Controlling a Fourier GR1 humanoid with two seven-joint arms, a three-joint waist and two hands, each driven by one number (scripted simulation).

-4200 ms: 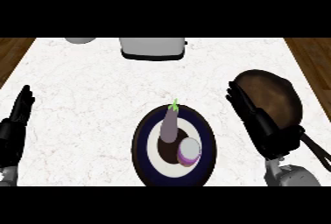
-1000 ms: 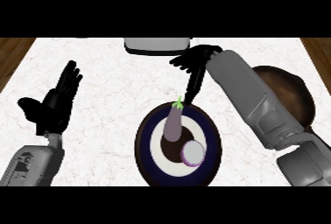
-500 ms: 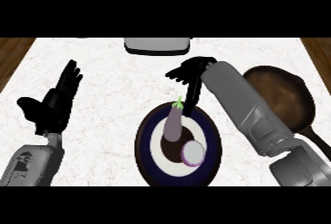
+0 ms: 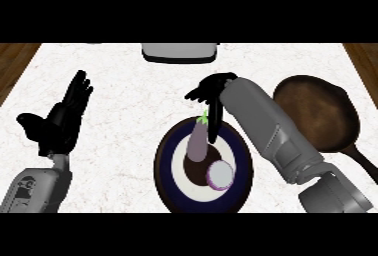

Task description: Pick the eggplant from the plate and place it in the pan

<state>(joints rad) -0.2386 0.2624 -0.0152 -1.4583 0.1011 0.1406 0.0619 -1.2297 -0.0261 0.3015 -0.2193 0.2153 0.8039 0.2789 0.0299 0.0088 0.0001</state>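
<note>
The purple eggplant (image 4: 198,142) lies lengthwise on a dark blue plate (image 4: 165,172) with a white ring round a dark brown centre, its green stem pointing away from me. A cut purple-rimmed slice (image 4: 219,175) lies beside it on the plate. My right hand (image 4: 211,95) hangs over the plate's far edge, fingers pointing down along the eggplant's right side near the stem, not closed round it. The brown pan (image 4: 317,114) sits to the right, its handle running toward the lower right. My left hand (image 4: 60,120) rests open at the left, fingers up.
A grey toaster-like appliance (image 4: 180,51) stands at the counter's far edge, behind the plate. Wooden floor shows past the counter's left and right edges. My right forearm (image 4: 273,135) lies between the plate and the pan.
My right hand has drawn back toward me and lowered, its fingers now reaching down beside the eggplant's stem end. The left hand has stayed in place.
</note>
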